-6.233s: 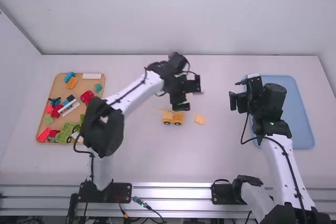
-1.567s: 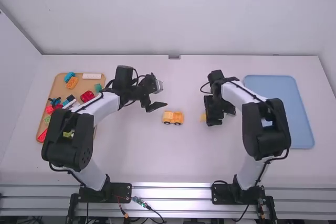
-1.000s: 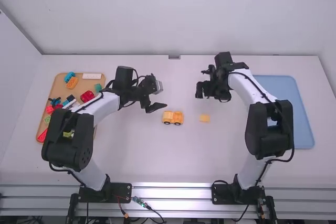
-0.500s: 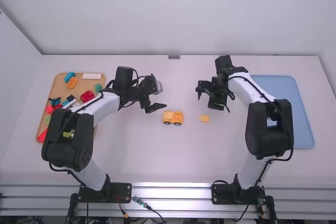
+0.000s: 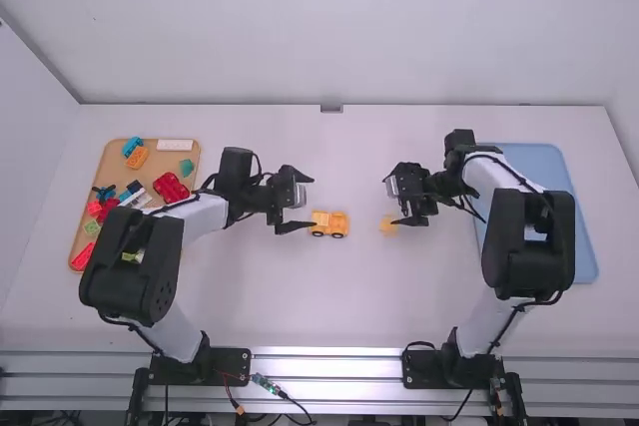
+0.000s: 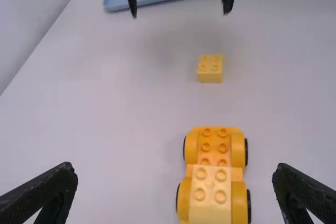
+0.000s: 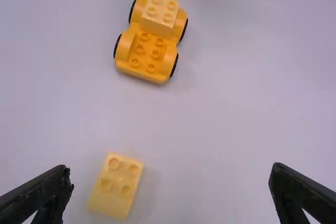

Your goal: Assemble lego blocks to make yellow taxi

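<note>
Just left of the yellow-orange wheeled base point(image 5: 328, 223), my left gripper point(image 5: 306, 203) stands open; in the left wrist view the left gripper point(image 6: 176, 192) has the base point(image 6: 214, 148) between its spread fingers, untouched. A pale yellow block point(image 6: 210, 203) sits on one end of the base. My right gripper point(image 5: 393, 201) is above a loose yellow brick point(image 5: 388, 225) to the right of the base. In the right wrist view that brick point(image 7: 115, 186) lies on the table between the open fingers of the right gripper point(image 7: 170, 184), nearer one finger and not gripped.
A wooden tray point(image 5: 189, 157) with several coloured blocks lies at the far left, beside the left arm. The blue tray point(image 5: 584, 256) lies at the right, partly under the right arm. A wall point(image 5: 329, 37) rises behind the table.
Over the last second the right gripper has turned and come toward the loose brick, its arm shifting right. The left gripper has moved slightly nearer the camera, toward the base.
</note>
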Motion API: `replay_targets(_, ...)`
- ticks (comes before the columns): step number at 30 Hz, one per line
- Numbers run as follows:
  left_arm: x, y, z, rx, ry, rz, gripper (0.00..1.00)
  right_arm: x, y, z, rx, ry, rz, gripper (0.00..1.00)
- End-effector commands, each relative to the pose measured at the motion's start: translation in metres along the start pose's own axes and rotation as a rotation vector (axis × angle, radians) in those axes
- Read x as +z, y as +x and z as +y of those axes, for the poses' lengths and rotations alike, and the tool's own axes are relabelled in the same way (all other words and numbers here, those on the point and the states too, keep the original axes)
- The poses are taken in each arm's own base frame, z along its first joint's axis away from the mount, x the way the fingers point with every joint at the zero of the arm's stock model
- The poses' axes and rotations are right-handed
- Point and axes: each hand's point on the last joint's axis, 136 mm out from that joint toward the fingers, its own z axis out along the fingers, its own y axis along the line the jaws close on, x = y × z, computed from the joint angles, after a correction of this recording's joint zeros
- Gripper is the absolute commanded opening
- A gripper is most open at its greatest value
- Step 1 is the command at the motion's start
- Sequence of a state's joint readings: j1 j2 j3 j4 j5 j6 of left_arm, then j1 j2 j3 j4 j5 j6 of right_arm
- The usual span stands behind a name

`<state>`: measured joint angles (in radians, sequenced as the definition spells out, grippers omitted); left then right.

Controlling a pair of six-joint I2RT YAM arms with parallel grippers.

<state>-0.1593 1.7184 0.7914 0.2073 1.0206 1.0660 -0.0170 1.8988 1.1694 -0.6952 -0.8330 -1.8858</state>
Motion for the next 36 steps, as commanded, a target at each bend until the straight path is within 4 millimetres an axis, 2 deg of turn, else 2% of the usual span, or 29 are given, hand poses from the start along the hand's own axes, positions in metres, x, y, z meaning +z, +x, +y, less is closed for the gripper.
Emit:
replay_targets(1, -0.004, -0.018, -0.013, 0.016, 0.040, -0.100, 0.99, 0.009, -0.006, 0.010, 0.063, 0.004, -0.076, 0.99)
replay_targets(6, 0.001, -0.015, -0.018, 0.007, 0.057, -0.140, 0.99, 0.025, -0.007, 0.028, 0.084, -0.014, -0.099, 0.99)
replay_targets(10, 0.013, -0.007, -0.019, -0.034, 0.079, -0.146, 0.99, 0.035, -0.007, 0.033, 0.047, -0.019, -0.095, 0.99)
replay_targets(14, 0.030, 0.004, -0.027, -0.051, 0.116, -0.136, 0.99, 0.045, -0.017, 0.043, 0.047, -0.064, -0.104, 0.99)
replay_targets(18, 0.038, 0.013, -0.034, -0.074, 0.137, -0.120, 0.99, 0.052, -0.011, 0.041, 0.173, -0.080, -0.039, 0.99)
replay_targets(22, 0.042, 0.025, -0.034, -0.081, 0.127, -0.091, 0.99, 0.056, 0.001, 0.028, 0.264, -0.018, 0.009, 0.99)
replay_targets(26, 0.046, 0.032, -0.033, -0.103, 0.135, -0.085, 1.00, 0.055, 0.010, 0.025, 0.325, 0.033, 0.009, 0.99)
replay_targets(32, 0.050, 0.037, -0.030, -0.101, 0.135, -0.086, 0.98, 0.048, 0.022, 0.036, 0.378, 0.057, -0.021, 0.99)
replay_targets(36, 0.056, 0.046, -0.028, -0.114, 0.141, -0.083, 0.98, 0.045, 0.024, 0.043, 0.324, 0.092, -0.076, 0.99)
